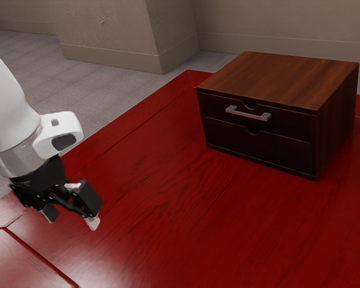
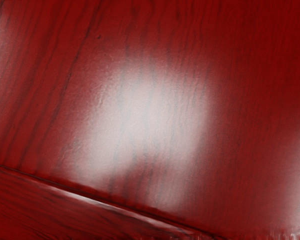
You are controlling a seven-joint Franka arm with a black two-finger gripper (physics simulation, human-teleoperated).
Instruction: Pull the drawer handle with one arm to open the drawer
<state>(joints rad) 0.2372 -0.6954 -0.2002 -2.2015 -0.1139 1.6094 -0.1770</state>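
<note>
A dark wooden cabinet (image 1: pixel 285 108) with two drawers stands on the red table (image 1: pixel 186 222), toward the exterior view's right. The top drawer (image 1: pixel 258 117) carries a silver bar handle (image 1: pixel 248 113), and its front sits flush with the cabinet. My black gripper (image 1: pixel 71 218) hangs low over the table at the exterior view's lower left, far from the cabinet. Its fingers (image 1: pixel 93 223) stand apart with nothing between them, so it is open. Under my hand the wrist view has bare red table (image 2: pixel 150 125) with a bright glare patch.
A groove in the tabletop (image 2: pixel 105 200) runs below my hand near the table's edge. Grey floor (image 1: pixel 96 84) and a beige wall base (image 1: pixel 126 36) lie beyond the table. A broad stretch of red tabletop separates the gripper from the cabinet.
</note>
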